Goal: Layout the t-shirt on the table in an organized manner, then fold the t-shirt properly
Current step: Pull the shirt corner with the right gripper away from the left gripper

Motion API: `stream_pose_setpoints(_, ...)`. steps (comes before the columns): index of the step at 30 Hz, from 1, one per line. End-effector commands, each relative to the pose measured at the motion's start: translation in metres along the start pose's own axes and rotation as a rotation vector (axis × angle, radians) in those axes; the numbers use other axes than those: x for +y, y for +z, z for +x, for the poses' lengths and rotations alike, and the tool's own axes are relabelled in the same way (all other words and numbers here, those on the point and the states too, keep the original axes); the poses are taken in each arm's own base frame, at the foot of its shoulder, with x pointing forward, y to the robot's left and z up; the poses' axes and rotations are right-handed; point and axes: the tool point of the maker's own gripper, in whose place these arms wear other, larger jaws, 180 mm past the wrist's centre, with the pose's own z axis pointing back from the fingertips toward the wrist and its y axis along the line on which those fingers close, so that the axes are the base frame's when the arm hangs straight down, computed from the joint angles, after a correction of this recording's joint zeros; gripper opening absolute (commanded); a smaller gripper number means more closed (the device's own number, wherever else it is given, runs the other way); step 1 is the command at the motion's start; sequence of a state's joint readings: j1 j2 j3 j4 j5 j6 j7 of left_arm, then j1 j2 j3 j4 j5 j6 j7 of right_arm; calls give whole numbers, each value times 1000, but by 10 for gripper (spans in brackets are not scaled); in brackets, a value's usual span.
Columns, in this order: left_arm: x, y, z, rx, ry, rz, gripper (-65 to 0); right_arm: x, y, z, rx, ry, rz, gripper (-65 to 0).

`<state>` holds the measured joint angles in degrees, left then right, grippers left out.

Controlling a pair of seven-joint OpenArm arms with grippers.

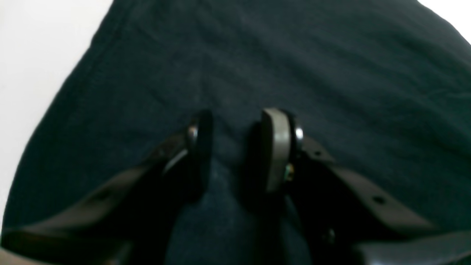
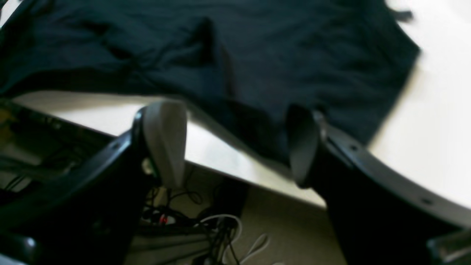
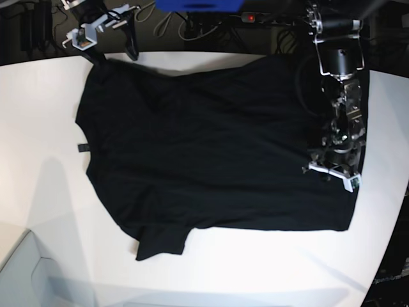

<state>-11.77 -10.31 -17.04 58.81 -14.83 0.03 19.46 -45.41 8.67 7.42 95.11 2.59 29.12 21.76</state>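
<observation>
The black t-shirt [image 3: 211, 147] lies spread over the white table [image 3: 255, 268], with a small tag [image 3: 83, 148] at its left edge and a sleeve [image 3: 160, 240] at the front left. My left gripper [image 3: 329, 174] rests on the shirt's right edge. In the left wrist view [image 1: 237, 125] its fingers are close together with a ridge of the t-shirt [image 1: 331, 73] between them. My right gripper [image 3: 115, 50] is open at the shirt's far left corner. In the right wrist view [image 2: 233, 121] it hangs over the table [image 2: 434, 129] edge, just off the t-shirt [image 2: 294, 55].
Below the table edge, cables [image 2: 206, 228] lie on the floor. A blue object [image 3: 198, 5] and more cables sit behind the table's far edge. A grey surface [image 3: 19, 275] borders the table's front left corner.
</observation>
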Motion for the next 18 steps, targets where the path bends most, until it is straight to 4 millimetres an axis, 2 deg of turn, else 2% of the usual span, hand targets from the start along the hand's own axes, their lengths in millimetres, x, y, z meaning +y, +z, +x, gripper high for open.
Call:
stream_pose_setpoints(1,-1,-1,21,-50,0,-3,-432,2,0,8,-36,-1,13,-217)
stream_pose_setpoints(8,-1,-1,19,-46,-1,-2,-432,-3,-22,8,-6,15,10,-217)
stream_pose_setpoints(14,0,-1,20,-47,-3,0,-432,-5,-30,8,12,24,10,-223)
stream_pose_setpoints(16,0,-1,21,-50,-3,0,-432,-7,-34,11,2,28,9,-263)
stream_pose_setpoints(18,0,-1,21,-50,-3,0,-432,-8,-34,2,22,17,7,-350)
